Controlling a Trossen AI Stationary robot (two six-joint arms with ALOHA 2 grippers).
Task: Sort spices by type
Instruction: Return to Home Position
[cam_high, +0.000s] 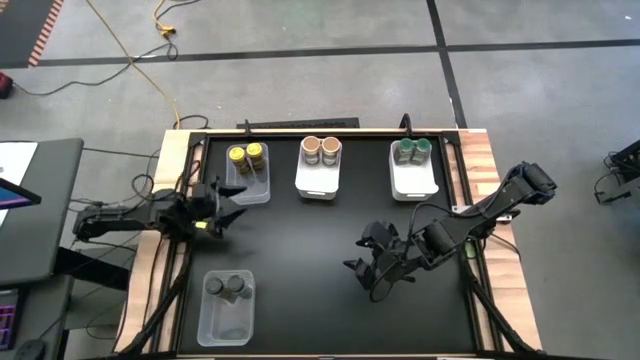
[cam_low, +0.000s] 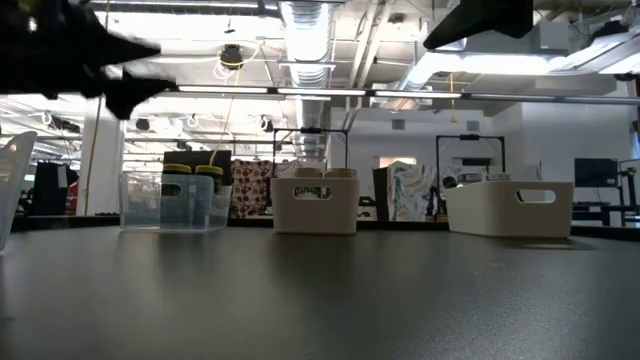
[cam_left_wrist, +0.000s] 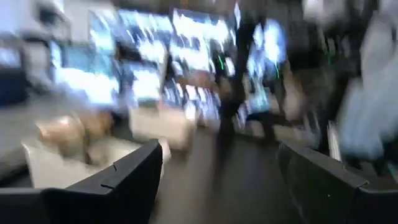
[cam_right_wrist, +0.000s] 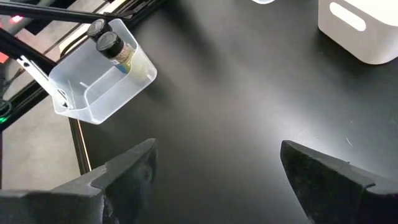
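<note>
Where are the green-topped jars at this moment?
In the high view, the green-topped jars sit in the rightmost white bin along the table's top edge, just right of the middle bin holding tan-topped jars.

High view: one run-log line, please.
yellow jars: top clear bin; tan jars: middle white bin; green jars: right white bin; grey jars: bottom clear bin; left gripper open; right gripper open

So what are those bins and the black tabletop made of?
Clear bins: likely glossy transparent plastic, since the dark-topped jars show through the wall. White bins: opaque and matte, probably moulded plastic, with a handle cut-out. Tabletop: smooth black with a soft sheen; its material is unclear.
</note>
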